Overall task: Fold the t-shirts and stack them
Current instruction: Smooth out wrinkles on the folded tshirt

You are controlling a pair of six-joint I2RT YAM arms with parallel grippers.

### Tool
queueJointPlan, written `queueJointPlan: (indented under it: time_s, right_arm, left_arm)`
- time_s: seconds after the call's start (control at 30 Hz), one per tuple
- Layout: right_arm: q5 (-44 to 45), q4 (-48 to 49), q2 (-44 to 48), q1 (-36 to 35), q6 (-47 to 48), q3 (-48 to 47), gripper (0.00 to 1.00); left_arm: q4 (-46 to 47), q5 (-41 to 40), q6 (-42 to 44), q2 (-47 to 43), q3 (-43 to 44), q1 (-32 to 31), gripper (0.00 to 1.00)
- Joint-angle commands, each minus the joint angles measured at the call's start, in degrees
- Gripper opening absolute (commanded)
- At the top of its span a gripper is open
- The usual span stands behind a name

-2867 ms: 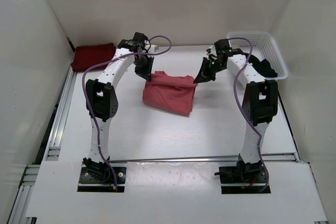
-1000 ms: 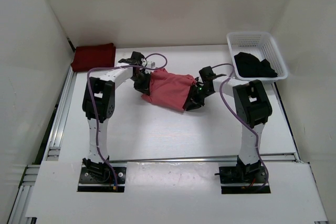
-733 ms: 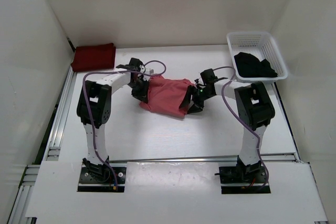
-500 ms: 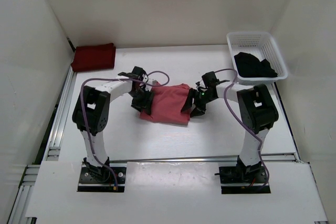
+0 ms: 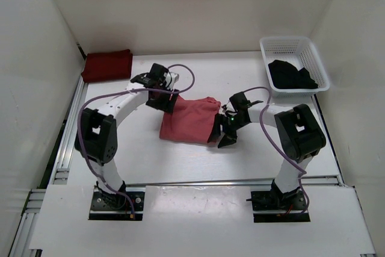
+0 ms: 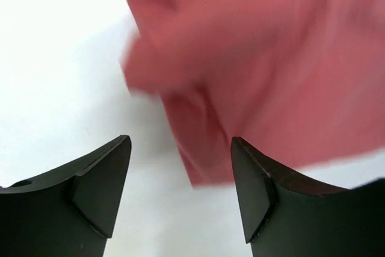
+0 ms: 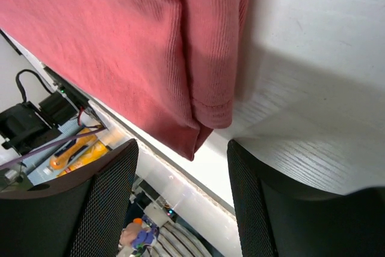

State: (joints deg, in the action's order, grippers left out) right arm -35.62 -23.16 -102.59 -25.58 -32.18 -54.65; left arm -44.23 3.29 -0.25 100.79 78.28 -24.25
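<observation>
Since a second ago your salmon pink shirt (image 5: pixel 187 120) has been drawn toward the arm bases and laid down flat on the table (image 5: pixel 180 167), where before it hung bunched between the two grippers farther back. Both arms have swung nearer with it, the left elbow now low at the left side and the right elbow bulging at the right side. Both grippers had been pinching the cloth and have let go. Your left gripper (image 5: pixel 161 103) sits at the shirt's far left corner with its jaws apart; its wrist view shows the pink shirt (image 6: pixel 258 58), blurred, with a hem reaching down between the spread fingers (image 6: pixel 99 185) but not clamped. Your right gripper (image 5: pixel 221 135) is at the shirt's right edge, jaws also spread and holding nothing; its wrist view shows the folded ribbed edge of the shirt (image 7: pixel 138 40) lying on the table just ahead of the fingers (image 7: pixel 246 203). Your white mesh basket (image 5: pixel 287 45) stands at the far right corner with the black shirt (image 5: pixel 290 76) crumpled inside it. Your dark maroon shirt (image 5: pixel 107 65) lies folded at the far left corner, well apart from the pink one.
</observation>
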Motion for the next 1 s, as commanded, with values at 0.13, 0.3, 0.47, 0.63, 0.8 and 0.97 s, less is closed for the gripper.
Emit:
queueJointPlan:
  time_s: [0.13, 0.3, 0.47, 0.63, 0.8, 0.97]
  right_arm:
    - [0.9, 1.8, -1.3, 0.1, -0.5, -1.0, 0.52]
    - [1.4, 1.8, -2.4, 0.1, -0.5, -1.5, 0.29]
    - [1.4, 1.8, -3.0, 0.1, 0.0, -1.5, 0.1]
    - [1.4, 0.6, -3.0, 0.1, 1.3, -2.0, 0.04]
    - [-0.3, -3.8, -3.0, 0.1, 5.4, -3.9, 0.34]
    - [11.7, -12.6, 6.1, 2.5, 8.6, -7.8, 0.48]
  left_arm:
    - [3.6, -6.2, 0.3, 11.3, 11.6, 1.2, 0.76]
    - [3.6, -7.7, 0.3, 17.1, 17.6, 1.2, 0.75]
    - [3.6, -12.2, 0.3, 20.1, 21.8, 1.7, 0.75]
    - [3.6, -12.7, 0.3, 21.9, 26.4, 3.5, 0.81]
    - [3.6, -15.9, 0.3, 23.1, 26.9, 4.0, 0.83]
    - [3.0, -13.6, 0.3, 16.9, 27.5, 6.6, 0.83]
